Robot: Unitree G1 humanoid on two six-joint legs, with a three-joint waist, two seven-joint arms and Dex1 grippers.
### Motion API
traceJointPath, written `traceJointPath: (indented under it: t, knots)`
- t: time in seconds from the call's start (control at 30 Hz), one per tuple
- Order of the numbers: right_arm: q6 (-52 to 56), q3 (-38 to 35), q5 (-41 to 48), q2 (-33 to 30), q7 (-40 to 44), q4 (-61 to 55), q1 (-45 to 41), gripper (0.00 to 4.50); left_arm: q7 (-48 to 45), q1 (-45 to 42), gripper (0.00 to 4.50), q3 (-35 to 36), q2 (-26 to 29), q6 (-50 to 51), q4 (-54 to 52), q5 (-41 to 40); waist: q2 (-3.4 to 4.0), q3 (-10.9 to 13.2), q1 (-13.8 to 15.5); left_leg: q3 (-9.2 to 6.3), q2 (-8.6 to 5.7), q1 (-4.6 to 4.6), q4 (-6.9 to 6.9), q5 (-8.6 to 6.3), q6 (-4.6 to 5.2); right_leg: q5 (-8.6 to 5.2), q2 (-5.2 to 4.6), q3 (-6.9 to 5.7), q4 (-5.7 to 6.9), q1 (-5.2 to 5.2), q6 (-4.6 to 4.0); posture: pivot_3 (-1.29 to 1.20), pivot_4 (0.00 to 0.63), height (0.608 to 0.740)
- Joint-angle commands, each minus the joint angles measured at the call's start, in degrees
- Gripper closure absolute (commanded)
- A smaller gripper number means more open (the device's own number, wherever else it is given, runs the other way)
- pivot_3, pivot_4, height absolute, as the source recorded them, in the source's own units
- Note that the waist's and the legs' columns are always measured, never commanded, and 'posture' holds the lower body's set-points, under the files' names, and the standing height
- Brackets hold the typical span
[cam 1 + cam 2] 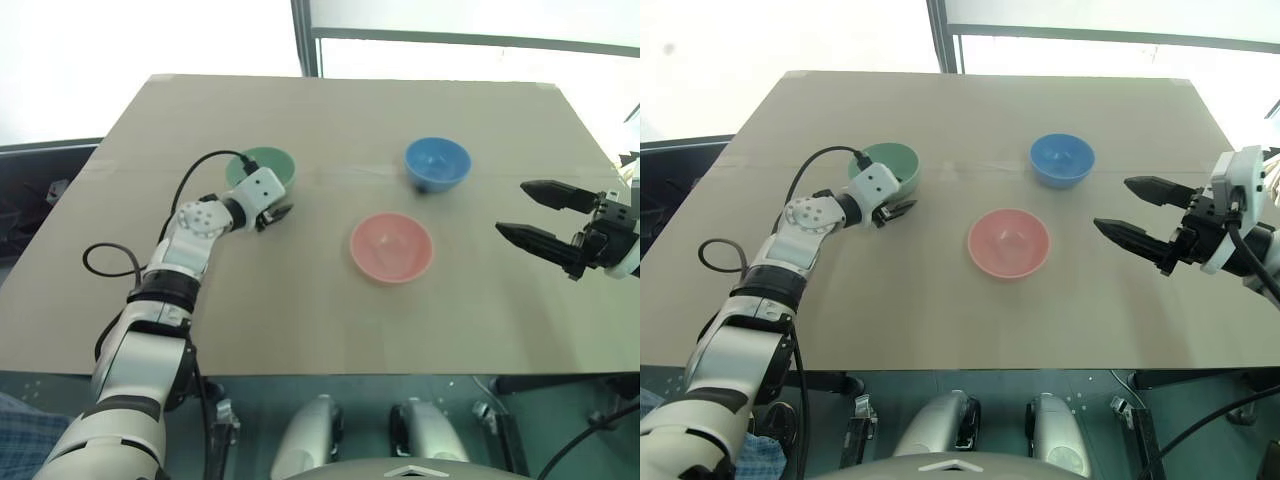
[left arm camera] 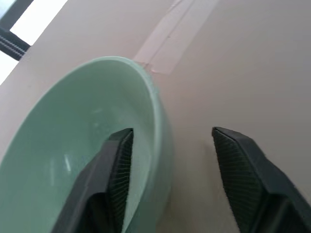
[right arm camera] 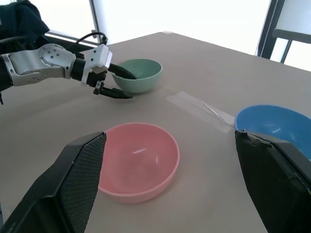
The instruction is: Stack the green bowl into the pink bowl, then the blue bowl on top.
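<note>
Small round pale mint-green bowl (image 1: pixel 262 166), plain and glossy, is seen in the upper left of the head view, on the tan matte worktop (image 1: pixel 300 310). Its near rim is straddled by the left end effector (image 1: pixel 274 213): in the left wrist view one ribbed black finger (image 2: pixel 116 167) is set inside the bowl, the other outside the wall, with gaps visible on both sides, so the wall is bracketed but not yet pinched.

Small round salmon-pink bowl (image 1: pixel 391 247) is placed at centre frame, well apart from the green one. Small round bright medium-blue bowl (image 1: pixel 437 163) is found at upper right. All three are upright and empty; nothing is stacked yet.

The right end effector (image 1: pixel 535 214) is held at the right edge, its fingers spread wide, nothing between them, clear of every bowl.

Handling, as judged: the bowls look rigid, thin-walled and light, probably plastic or glazed ware. The glossy surface is likely slippery, so a firm pinch low on the rim wall is advised. A one-sided rim grip may let the bowl tilt when lifted. A strip of clear tape (image 3: pixel 197 108) is noted across the worktop between green and blue bowls.
</note>
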Motion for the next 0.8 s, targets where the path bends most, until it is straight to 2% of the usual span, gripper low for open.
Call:
traceJointPath:
  t: [0.03, 0.1, 0.13, 0.37, 0.53, 0.67, 0.8]
  knots:
    - [-1.29, -0.79, 0.97, -1.19, -0.52, -1.35, -0.03, 0.00, -1.03, -3.17, 3.44, -0.16, -0.04, -2.49, 2.07, 0.89, 0.00, 0.00, 0.01, 0.00, 0.00, -0.01, 0.02, 0.00, 0.00, 0.00, 0.00, 0.00, 0.00, 0.00, 0.00, 0.00, 0.150, 0.740]
    - [-1.37, -0.86, 0.93, -1.21, -0.66, -1.48, 0.24, 0.00, -1.51, -3.78, 4.23, -0.25, -0.12, -3.14, 3.16, 1.20, 0.00, 0.00, 0.02, 0.00, -0.01, -0.01, 0.03, -0.01, 0.01, 0.00, 0.00, 0.00, 0.01, 0.01, 0.00, 0.00, 0.150, 0.740]
    - [-1.42, -0.81, 0.91, -1.13, -0.79, -1.60, 0.36, 0.00, -1.74, -4.21, 4.45, -0.23, -0.16, -3.44, 3.82, 1.37, -0.01, 0.00, 0.02, 0.00, -0.01, -0.01, 0.04, -0.01, 0.02, 0.00, 0.00, 0.00, 0.01, 0.01, 0.00, 0.00, 0.150, 0.740]
    - [-1.90, -0.31, 1.06, -0.87, -1.62, -1.85, 0.85, 0.00, -4.72, -7.40, 4.45, -0.17, -0.44, -6.47, 5.79, 1.70, -0.06, 0.03, 0.09, 0.00, -0.01, -0.03, 0.09, -0.01, 0.03, 0.00, 0.02, -0.02, 0.03, 0.00, 0.01, 0.00, 0.150, 0.740]
    - [-2.50, -0.03, 0.90, -1.18, -1.44, -1.30, 0.90, 0.00, -11.65, -10.21, 4.45, 0.88, -2.82, -9.31, 2.94, -2.30, -0.07, 0.03, 0.26, -0.01, -0.03, -0.06, 0.16, -0.01, 0.02, 0.01, 0.03, -0.03, 0.05, 0.02, 0.02, 0.00, 0.150, 0.740]
    - [-2.75, 0.47, 0.76, -1.17, -1.46, -1.09, 0.51, 0.00, -32.33, -7.41, 4.45, -2.03, -3.55, -11.24, -13.05, -12.71, -0.08, 0.04, -0.02, 0.00, -0.03, -0.15, 0.16, 0.09, -0.13, 0.01, 0.04, -0.03, 0.03, -0.04, 0.01, 0.00, 0.150, 0.740]
    - [-2.95, 0.78, 0.75, -1.02, -1.51, -1.11, 0.54, 0.00, -45.00, -3.62, 4.45, -4.39, -1.98, -3.68, -29.47, -22.08, -0.05, 0.02, -0.24, 0.02, -0.01, -0.12, 0.16, 0.09, -0.14, 0.00, 0.08, -0.01, -0.01, -0.02, 0.01, 0.00, 0.150, 0.740]
